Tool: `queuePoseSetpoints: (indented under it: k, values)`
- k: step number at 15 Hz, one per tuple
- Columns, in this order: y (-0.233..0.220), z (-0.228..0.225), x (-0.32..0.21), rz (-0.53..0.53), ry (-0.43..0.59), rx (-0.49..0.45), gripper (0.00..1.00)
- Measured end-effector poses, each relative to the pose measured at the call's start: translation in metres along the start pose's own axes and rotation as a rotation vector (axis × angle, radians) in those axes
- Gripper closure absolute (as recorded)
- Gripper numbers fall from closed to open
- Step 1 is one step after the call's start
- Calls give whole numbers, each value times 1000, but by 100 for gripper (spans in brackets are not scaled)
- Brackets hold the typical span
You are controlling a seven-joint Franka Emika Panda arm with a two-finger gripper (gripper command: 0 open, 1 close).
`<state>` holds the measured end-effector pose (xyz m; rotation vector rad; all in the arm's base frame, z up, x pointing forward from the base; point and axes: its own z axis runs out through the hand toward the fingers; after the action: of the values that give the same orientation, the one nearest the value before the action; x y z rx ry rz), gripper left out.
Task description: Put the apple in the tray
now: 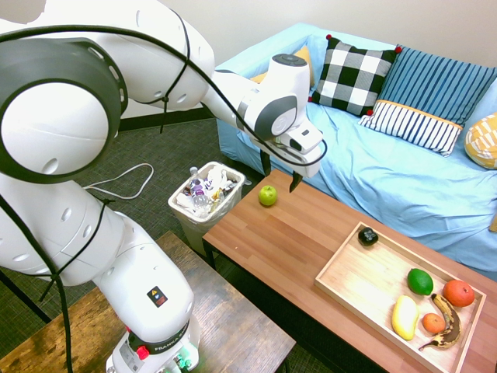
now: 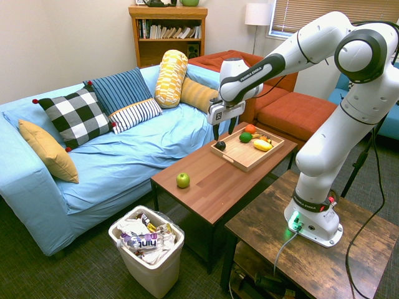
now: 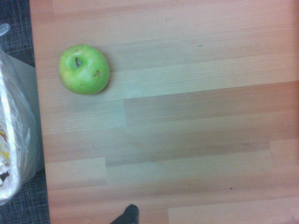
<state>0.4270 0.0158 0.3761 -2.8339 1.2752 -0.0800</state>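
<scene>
The yellow-green apple (image 1: 267, 195) (image 2: 182, 180) (image 3: 84, 69) rests on the reddish-brown coffee table near the end closest to the bin. My gripper (image 1: 280, 176) (image 2: 223, 131) hangs open well above the table, with nothing between its fingers, between the apple and the tray and higher than both. The light-wood tray (image 1: 354, 285) (image 2: 240, 157) lies at the table's other end. It holds a dark fruit, a darker green oval fruit, a lemon, two orange fruits and a brown banana.
A white bin (image 1: 205, 200) (image 2: 148, 250) full of wrappers stands on the floor by the apple's end of the table. A blue sofa (image 1: 388, 179) with cushions runs along the table's far side. A dark wooden table (image 2: 324, 243) bears the arm.
</scene>
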Motion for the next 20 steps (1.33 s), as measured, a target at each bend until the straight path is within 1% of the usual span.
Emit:
queuePoseSetpoints:
  k: [4,7,10,14,17,20]
  values:
    - [-7,3,0,-28,13,17,0]
    - [-28,18,-13,-61,17,43,0]
    - [-67,38,-30,-80,22,48,0]
    - [-132,82,-43,-85,13,10,0]
    - [-169,119,-37,-56,-5,-14,0]
    - [-195,153,-29,-20,-21,-38,0]
